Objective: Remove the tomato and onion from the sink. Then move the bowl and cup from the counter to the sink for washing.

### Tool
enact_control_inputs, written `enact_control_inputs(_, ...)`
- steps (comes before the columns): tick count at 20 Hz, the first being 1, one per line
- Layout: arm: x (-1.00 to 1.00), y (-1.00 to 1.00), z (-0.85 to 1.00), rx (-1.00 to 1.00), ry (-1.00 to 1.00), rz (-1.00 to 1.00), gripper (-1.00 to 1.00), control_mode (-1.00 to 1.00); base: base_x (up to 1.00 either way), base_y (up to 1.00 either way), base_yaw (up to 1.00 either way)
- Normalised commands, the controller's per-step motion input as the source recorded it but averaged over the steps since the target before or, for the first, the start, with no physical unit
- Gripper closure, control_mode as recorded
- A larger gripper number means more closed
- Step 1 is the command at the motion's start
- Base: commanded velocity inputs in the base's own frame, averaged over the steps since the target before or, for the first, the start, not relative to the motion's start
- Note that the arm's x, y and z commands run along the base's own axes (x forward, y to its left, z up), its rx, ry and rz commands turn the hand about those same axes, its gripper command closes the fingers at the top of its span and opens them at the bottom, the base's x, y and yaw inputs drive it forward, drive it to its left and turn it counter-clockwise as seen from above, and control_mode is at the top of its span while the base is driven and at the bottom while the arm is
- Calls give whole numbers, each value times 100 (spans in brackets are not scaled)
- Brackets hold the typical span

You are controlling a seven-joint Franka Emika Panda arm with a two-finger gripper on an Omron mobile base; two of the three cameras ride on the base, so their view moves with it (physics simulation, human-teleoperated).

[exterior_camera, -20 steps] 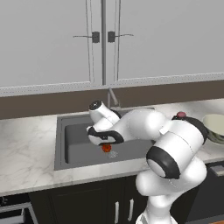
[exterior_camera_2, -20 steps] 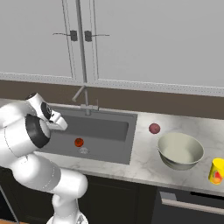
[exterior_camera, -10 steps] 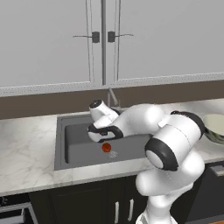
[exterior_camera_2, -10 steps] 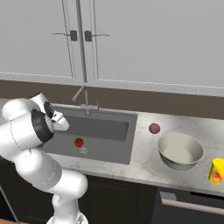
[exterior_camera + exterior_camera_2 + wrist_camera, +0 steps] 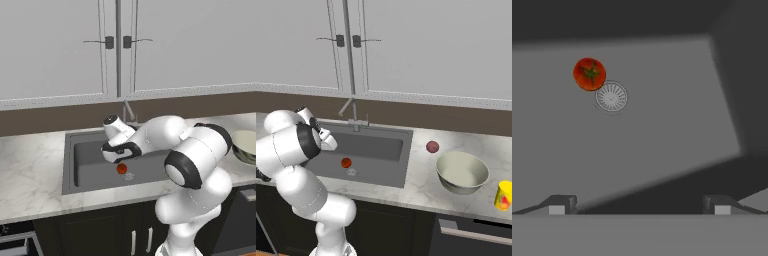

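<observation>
Your hand hung over the sink with its fingers spread as wide as they go and nothing between them, which suits a reach for something round lying on the basin floor. The tomato sat there touching the drain, so I judge you were lining up on it; it lay off to one side of the hand's line, so a sideways shift seemed needed before any descent. The onion already rested on the table, just beside the sink's rim and near the bowl, so half of the clearing looked done. The bowl and the cup stood on the table well apart from the sink, waiting their turn. The cup carried a red-orange mark, too small to read; no other writing or brand could be made out anywhere.
</observation>
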Motion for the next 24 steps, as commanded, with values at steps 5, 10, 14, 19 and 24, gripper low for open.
enact_control_inputs(5, 2, -3, -11, 0, 0, 1, -100, -100, 0, 0, 0)
enact_control_inputs(10, 9, -6, -9, 0, 0, 0, -100, -100, 0, 0, 0)
enact_control_inputs(14, 8, -5, -8, 0, -3, 3, -100, -100, 0, 0, 0)
enact_control_inputs(19, 7, -1, -11, 0, -4, 6, -100, -100, 0, 0, 0)
enact_control_inputs(24, 10, -2, -11, 0, -1, 7, -100, -100, 0, 0, 0)
